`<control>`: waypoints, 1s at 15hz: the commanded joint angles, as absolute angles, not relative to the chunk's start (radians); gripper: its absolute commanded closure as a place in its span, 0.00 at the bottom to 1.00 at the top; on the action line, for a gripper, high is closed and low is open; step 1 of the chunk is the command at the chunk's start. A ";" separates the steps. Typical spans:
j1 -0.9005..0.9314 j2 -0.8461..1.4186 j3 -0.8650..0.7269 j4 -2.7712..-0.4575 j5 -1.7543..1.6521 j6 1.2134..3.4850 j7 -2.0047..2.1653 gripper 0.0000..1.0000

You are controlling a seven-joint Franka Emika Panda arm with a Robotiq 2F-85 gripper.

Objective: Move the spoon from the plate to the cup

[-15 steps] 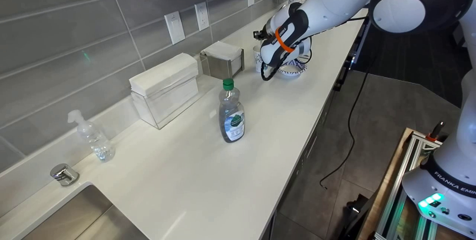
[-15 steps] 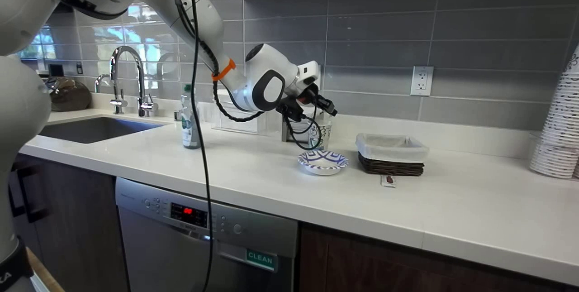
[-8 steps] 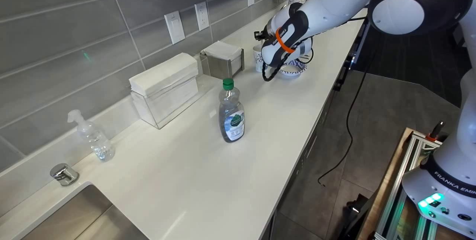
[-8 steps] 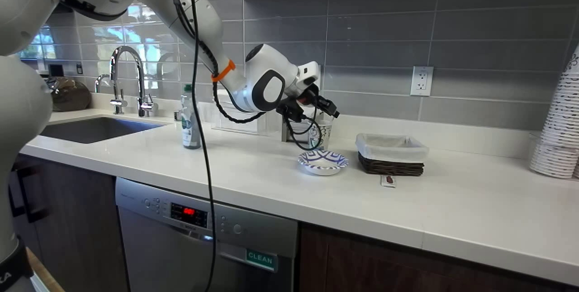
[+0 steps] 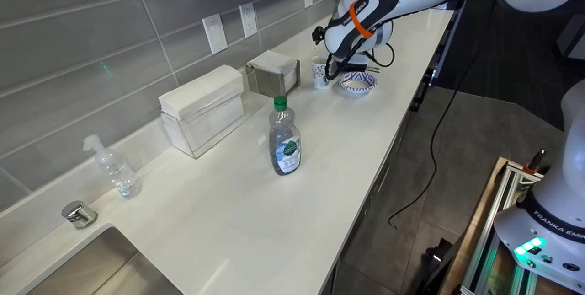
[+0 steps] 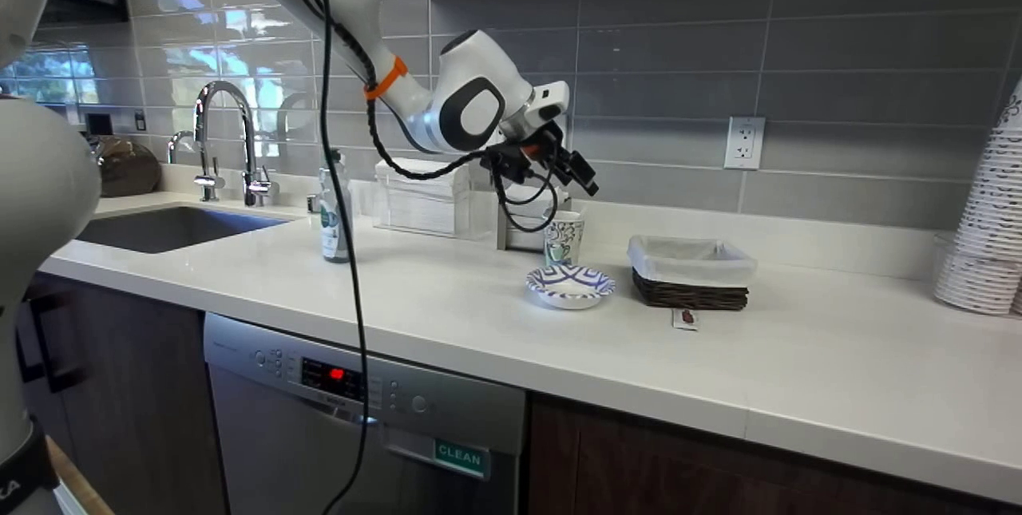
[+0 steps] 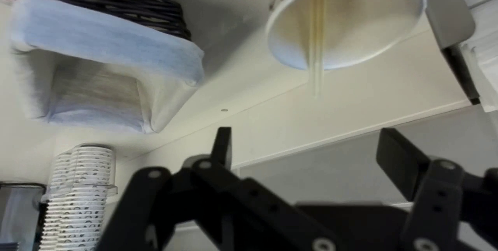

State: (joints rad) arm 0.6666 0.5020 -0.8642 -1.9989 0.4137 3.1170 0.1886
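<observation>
A thin, pale yellow, see-through spoon point(image 7: 317, 37) sits in the small white paper cup point(image 6: 564, 243) with dark swirls, its end poking out past the rim. Only a handle shows, so calling it the spoon is my guess. No spoon shows in the round, shallow white plate point(image 6: 570, 289) with blue zigzags on the flat white surface point(image 6: 447, 291). The black pincer point(image 7: 306, 153) is spread wide above the cup, holding nothing. So the move looks done; maybe only backing away is left.

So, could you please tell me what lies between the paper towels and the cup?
The napkin holder stands between the paper towels and the cup, in both exterior views.
</observation>
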 commanded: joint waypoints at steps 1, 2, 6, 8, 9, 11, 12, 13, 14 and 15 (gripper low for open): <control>0.838 0.403 -1.090 -2.066 0.314 2.880 0.183 0.00; 0.880 0.392 -1.151 -2.062 0.279 2.821 0.192 0.00; 1.007 0.291 -1.298 -2.053 0.156 2.600 0.142 0.00; 1.055 0.227 -1.335 -2.049 0.115 2.513 0.084 0.00; 1.077 0.200 -1.350 -2.048 0.099 2.483 0.056 0.00; 1.100 0.139 -1.360 -2.049 0.085 2.430 -0.016 0.00; 1.056 0.240 -1.335 -2.023 0.126 2.476 0.045 0.00; 1.066 0.216 -1.340 -2.024 0.121 2.458 0.020 0.00; 1.071 0.197 -1.342 -2.025 0.117 2.449 0.006 0.00; 1.072 0.184 -1.342 -2.026 0.114 2.446 -0.002 0.00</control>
